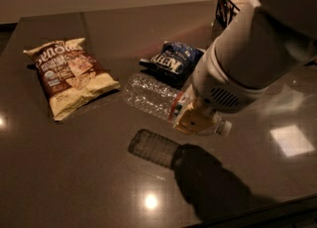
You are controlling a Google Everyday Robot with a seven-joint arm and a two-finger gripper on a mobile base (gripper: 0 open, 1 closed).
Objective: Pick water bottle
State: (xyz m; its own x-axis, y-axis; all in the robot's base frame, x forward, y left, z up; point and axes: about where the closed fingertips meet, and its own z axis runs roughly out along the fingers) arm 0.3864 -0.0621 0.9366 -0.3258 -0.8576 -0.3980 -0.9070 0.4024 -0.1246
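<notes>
The water bottle (151, 95) is a clear ribbed plastic bottle with a red-edged label and a white cap at its right end. It hangs level above the dark table (74, 172), with its shadow on the surface below. My gripper (194, 119) is shut around the bottle near its label and neck. A tan finger pad (190, 121) shows against the bottle. My large white arm covers the upper right of the view and hides part of the label.
A brown and cream chip bag (69, 76) lies at the left. A blue snack bag (176, 59) lies just behind the bottle. A black wire basket (232, 3) stands at the back right edge.
</notes>
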